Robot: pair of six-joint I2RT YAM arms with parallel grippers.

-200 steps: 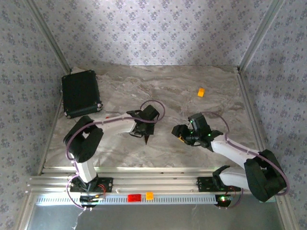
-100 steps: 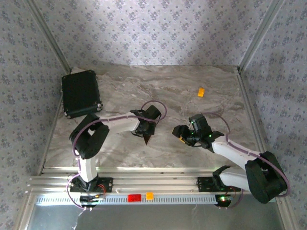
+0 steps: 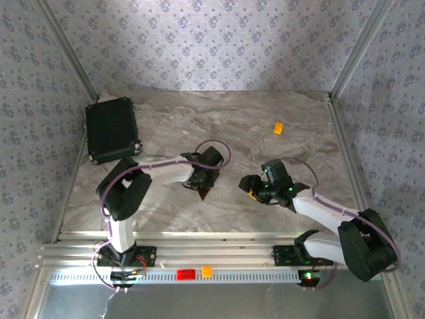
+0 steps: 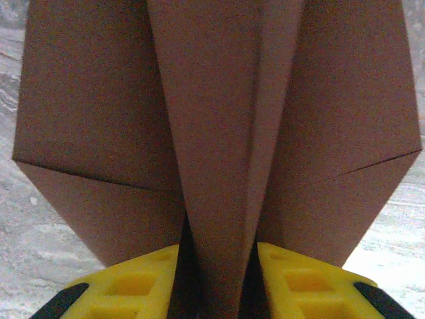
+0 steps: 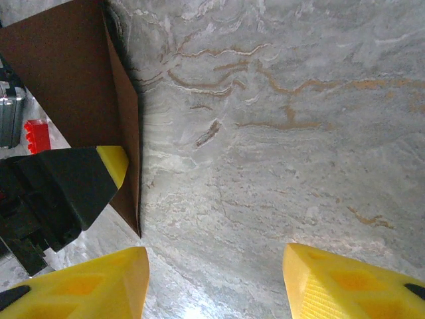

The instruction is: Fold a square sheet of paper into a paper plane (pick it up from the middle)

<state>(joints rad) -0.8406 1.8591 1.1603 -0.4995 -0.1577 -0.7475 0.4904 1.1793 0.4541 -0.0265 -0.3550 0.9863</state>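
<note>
**Paper plane standing between the left fingers, right pincer empty**

Paper plane (image 4: pixel 219 133): dark brown, folded to a narrow dart. In the left wrist view the wings spread to both sides. The centre fold runs down between the two yellow fingers (image 4: pixel 133 286).

Left gripper (image 4: pixel 218 258): jaws a little apart. A thin dark sliver shows on each side of the fold, so no clamp on the paper is visible.

Top view: the plane sits near the middle of the marble table (image 3: pixel 232 119), just under the left gripper, with its point toward the near edge. Whether the point touches the table I cannot tell.

Right gripper (image 5: pixel 212 259): jaws wide apart, nothing between them, bare marble below. It hangs near the plane on the plane's right, apart from it. The right wrist view catches the plane's edge and one black, yellow-tipped left finger at the left of the picture.

Elsewhere:
- Black case (image 3: pixel 111 129) at the far-left corner of the table.
- Small orange block (image 3: pixel 278 127) toward the far right.
- Red block (image 3: pixel 186 274) and a second orange block (image 3: pixel 207 271) side by side on the front rail.
</note>
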